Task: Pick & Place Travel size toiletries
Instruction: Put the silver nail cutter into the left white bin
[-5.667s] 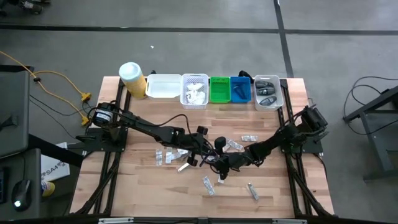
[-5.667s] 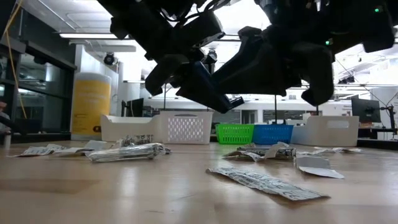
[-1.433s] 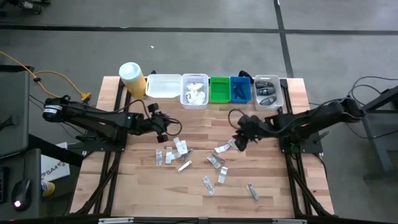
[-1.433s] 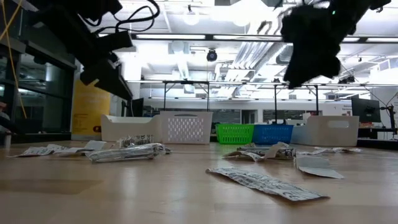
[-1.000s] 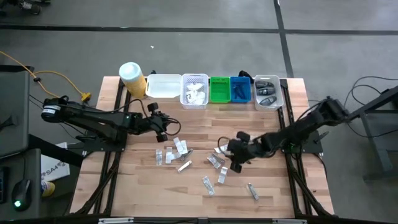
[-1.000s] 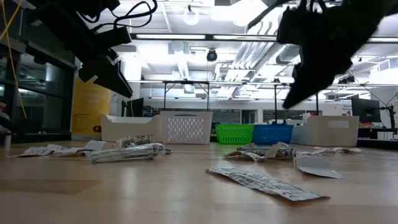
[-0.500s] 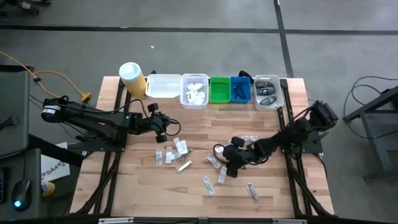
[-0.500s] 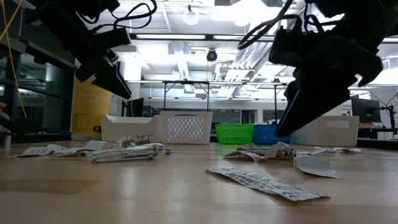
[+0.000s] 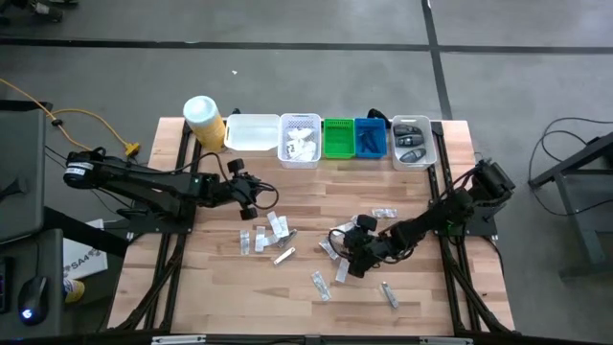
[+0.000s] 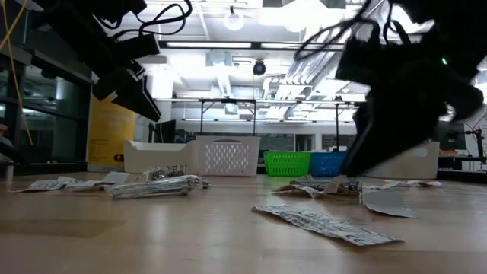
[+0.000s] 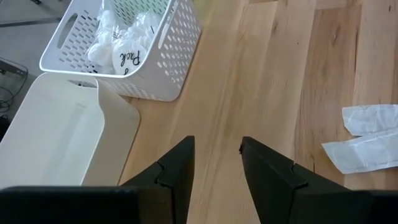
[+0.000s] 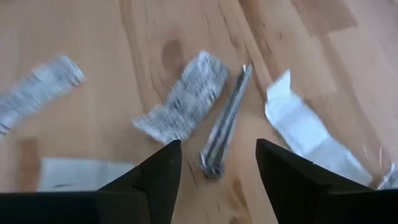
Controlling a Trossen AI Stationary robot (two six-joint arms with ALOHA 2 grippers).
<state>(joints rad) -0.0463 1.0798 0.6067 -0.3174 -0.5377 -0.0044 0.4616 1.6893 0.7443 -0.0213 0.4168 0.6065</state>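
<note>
Looking down on the wooden table (image 9: 220, 287), sachets (image 9: 278, 230) lie scattered mid-board, bins lined along the far edge. Right gripper (image 9: 351, 257) hovers low over a silvery sachet (image 12: 224, 124), fingers apart, nothing held. Left gripper (image 9: 257, 199) waits near the white basket (image 11: 149, 56), fingers parted and empty. Low view blurs the right arm; office lights glow behind.

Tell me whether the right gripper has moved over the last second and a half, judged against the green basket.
Yes. The right gripper has moved away from the green basket, toward the table's front, and now hangs over the scattered sachets.
</note>
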